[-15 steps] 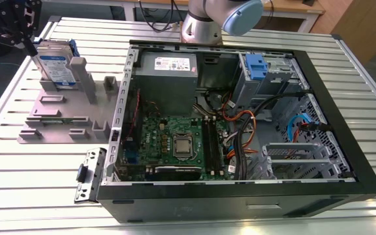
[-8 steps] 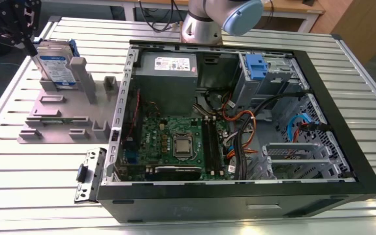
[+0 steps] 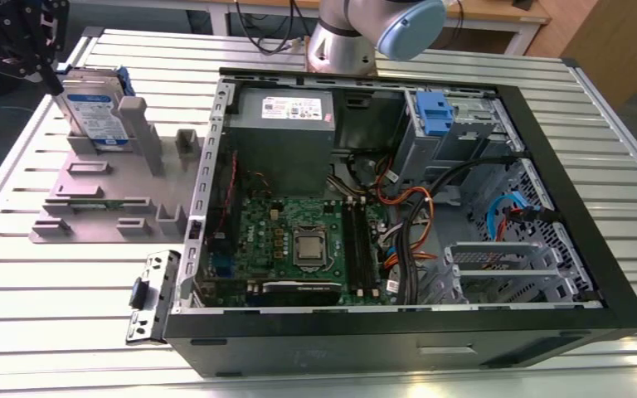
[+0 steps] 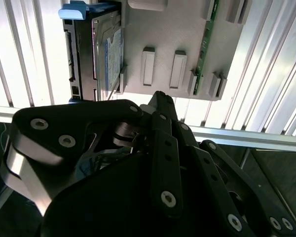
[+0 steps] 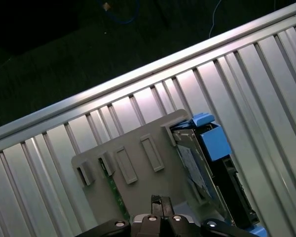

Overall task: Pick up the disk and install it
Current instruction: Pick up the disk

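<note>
The disk stands on edge in a slot of the grey holder, at the exterior view's left, with its white-and-blue label and blue caddy showing. My black gripper hangs above and just off the disk's far end, touching nothing. In both wrist views the disk sits at one side of the holder. My gripper is set back from the holder's edge, its fingers shut together with nothing between them.
The open computer case lies at the exterior view's right, with a grey power supply, a blue-handled caddy and the motherboard inside. A green memory stick sits in the holder. A metal bracket lies beside the case.
</note>
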Robot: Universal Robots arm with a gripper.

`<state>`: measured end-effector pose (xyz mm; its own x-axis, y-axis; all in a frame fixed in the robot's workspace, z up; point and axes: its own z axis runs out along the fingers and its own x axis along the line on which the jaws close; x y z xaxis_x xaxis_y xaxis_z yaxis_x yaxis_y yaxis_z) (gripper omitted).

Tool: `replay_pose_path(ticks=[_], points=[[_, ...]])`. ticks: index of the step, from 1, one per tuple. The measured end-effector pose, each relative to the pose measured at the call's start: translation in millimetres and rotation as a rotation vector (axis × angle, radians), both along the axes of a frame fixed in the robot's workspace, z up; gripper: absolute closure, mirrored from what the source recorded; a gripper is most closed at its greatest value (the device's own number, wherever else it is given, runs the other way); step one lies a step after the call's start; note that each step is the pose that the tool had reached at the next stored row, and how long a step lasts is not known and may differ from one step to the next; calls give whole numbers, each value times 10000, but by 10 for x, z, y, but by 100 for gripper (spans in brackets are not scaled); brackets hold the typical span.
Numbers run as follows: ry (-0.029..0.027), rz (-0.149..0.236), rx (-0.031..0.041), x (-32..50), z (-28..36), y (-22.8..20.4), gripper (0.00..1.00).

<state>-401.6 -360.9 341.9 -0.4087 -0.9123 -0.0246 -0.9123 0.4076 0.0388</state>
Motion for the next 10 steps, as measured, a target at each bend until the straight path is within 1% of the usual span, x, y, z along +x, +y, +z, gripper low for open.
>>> replay_pose_path(ticks=[10], points=[[-1,233,0,0,0,0,90]])
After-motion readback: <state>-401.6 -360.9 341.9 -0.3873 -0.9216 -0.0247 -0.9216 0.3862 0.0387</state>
